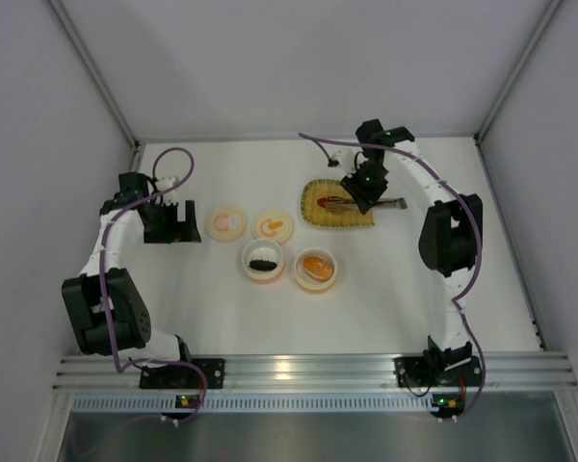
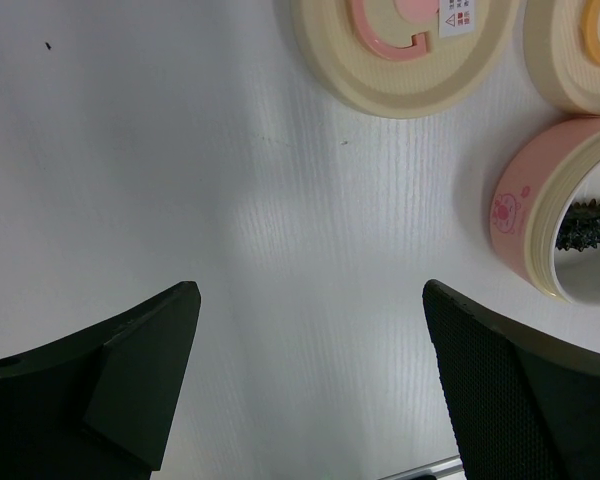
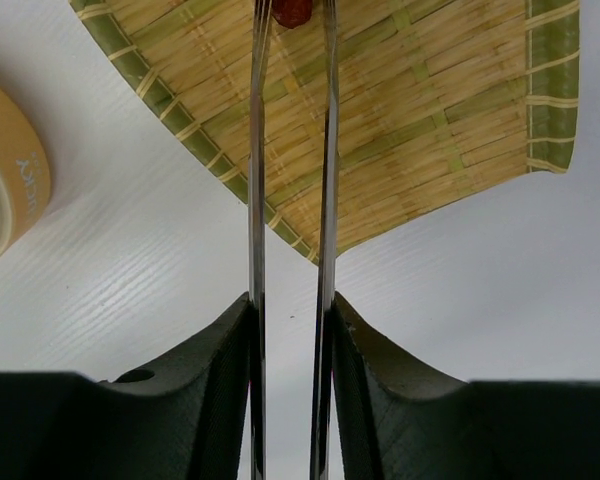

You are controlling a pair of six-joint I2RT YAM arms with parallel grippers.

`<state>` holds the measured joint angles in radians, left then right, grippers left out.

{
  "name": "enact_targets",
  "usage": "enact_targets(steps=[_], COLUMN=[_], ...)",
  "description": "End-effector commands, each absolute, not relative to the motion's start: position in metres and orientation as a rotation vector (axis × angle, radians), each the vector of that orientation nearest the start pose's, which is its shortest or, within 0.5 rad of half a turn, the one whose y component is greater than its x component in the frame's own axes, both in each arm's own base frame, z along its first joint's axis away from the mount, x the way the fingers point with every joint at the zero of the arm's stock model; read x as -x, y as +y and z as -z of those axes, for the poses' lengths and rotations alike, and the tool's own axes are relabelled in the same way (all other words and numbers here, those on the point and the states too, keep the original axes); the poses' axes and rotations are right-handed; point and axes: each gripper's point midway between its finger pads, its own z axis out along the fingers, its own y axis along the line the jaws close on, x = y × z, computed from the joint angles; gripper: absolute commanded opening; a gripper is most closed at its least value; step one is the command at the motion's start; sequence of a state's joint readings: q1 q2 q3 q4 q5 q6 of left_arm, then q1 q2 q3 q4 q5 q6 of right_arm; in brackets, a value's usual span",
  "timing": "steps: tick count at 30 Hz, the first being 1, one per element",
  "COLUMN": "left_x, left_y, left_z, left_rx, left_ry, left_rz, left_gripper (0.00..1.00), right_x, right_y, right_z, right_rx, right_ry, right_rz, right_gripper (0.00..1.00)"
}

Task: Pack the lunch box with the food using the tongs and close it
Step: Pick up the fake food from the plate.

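Observation:
My right gripper is shut on the silver tongs, one arm against each finger. The two arms run almost parallel out over the bamboo tray. A reddish-pink piece of food sits between them at the top edge of the right wrist view. From above, the right gripper hangs over the tray. The lunch box stands as two round bowls: a pink one holding a dark brown piece and an orange one holding an orange piece. My left gripper is open over bare table.
Two round lids lie behind the bowls, one with a pink handle and one with an orange handle. The left gripper sits just left of them. White walls close in the table on three sides.

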<state>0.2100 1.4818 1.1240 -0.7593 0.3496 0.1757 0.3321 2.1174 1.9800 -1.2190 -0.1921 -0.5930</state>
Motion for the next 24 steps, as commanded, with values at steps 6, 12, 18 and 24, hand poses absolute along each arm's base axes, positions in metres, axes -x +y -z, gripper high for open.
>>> enact_targets(steps=[6, 12, 18, 24], left_x=[-0.326, -0.326, -0.327, -0.328], left_y=[0.017, 0.018, 0.018, 0.018], left_z=[-0.116, -0.115, -0.119, -0.120], left_rx=[-0.078, -0.079, -0.079, -0.078], left_ry=[2.578, 2.579, 2.572, 2.572], left_rz=[0.317, 0.311, 0.310, 0.313], left_gripper=[0.98, 0.98, 0.98, 0.98], right_x=[-0.406, -0.406, -0.402, -0.401], right_y=[0.167, 0.169, 0.174, 0.175], right_z=[-0.122, -0.131, -0.147, -0.159], right_rx=[1.319, 1.299, 1.267, 1.242], right_ry=[2.549, 2.533, 2.499, 2.472], right_rz=[-0.224, -0.232, -0.273, -0.288], right_gripper=[0.22, 0.04, 0.00, 0.00])
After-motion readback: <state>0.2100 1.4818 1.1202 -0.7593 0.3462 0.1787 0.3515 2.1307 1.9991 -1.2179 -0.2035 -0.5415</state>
